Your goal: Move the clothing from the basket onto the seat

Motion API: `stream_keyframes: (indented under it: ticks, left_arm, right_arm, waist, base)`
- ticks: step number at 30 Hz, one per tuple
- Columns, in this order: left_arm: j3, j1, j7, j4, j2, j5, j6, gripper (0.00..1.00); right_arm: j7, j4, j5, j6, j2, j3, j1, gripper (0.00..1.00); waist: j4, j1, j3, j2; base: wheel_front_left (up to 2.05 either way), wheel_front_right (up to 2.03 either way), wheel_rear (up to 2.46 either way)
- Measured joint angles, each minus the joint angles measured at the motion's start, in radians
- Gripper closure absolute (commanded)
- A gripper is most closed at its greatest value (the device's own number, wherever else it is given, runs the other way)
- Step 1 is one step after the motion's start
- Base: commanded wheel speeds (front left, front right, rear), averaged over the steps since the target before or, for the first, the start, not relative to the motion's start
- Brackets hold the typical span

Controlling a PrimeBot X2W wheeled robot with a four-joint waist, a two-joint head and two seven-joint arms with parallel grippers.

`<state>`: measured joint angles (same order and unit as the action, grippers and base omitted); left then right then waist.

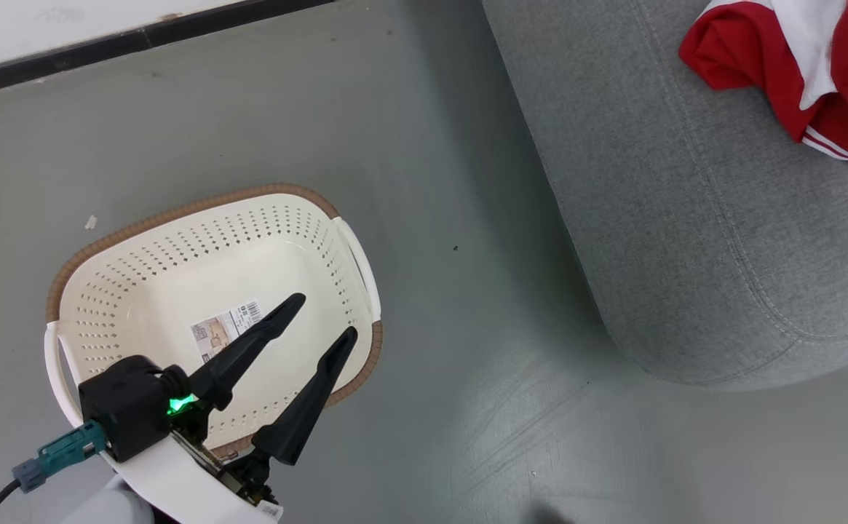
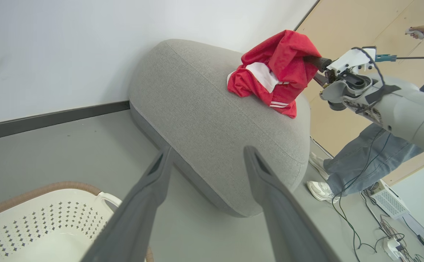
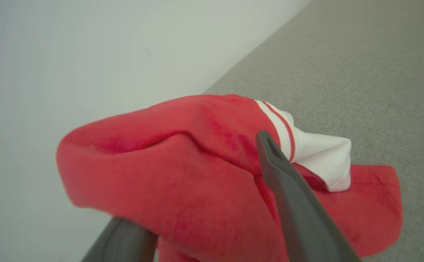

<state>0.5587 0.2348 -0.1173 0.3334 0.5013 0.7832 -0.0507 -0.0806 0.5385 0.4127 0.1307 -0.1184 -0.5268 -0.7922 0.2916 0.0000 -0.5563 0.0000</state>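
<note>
Red clothing [image 1: 758, 51] sits heaped on the grey seat [image 1: 686, 218] at the head view's upper right, draped across the spread, unclamped right gripper [image 3: 204, 153], nearer that arm; the left gripper [image 1: 324, 315] gapes over the basket [image 1: 198, 233], lower left.

My head looks steeply down on basket [image 1: 176, 247] and seat [image 1: 686, 218]; both wrists (right very close) see the clothing [image 3: 197, 163].

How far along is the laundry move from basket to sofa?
Done: the basket holds no clothes, and the clothing sits on the seat. In hand: the right gripper, open, has fabric draped over its fingers. Left: draw it clear. The left gripper hangs open.
</note>
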Motion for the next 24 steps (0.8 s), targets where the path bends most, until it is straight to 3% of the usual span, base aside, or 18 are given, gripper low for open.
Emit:
stream_keyframes:
  ticks: [11, 24]
  left_arm:
    - [-0.007, 0.000, -0.028, -0.021, -0.022, 0.025, 0.000, 0.00]
    - [-0.007, -0.001, -0.051, -0.052, -0.042, 0.034, 0.000, 0.00]
  right_arm:
    - [-0.027, -0.040, 0.010, 0.000, -0.027, 0.056, 0.068, 0.00]
    - [-0.052, -0.077, 0.057, 0.000, -0.013, 0.106, 0.212, 0.00]
  waist:
    - [0.030, 0.0000, 0.047, 0.0000]
    - [0.045, 0.0000, 0.118, 0.0000]
  base:
    - [0.00, 0.00, 0.00]
    - [0.00, 0.00, 0.00]
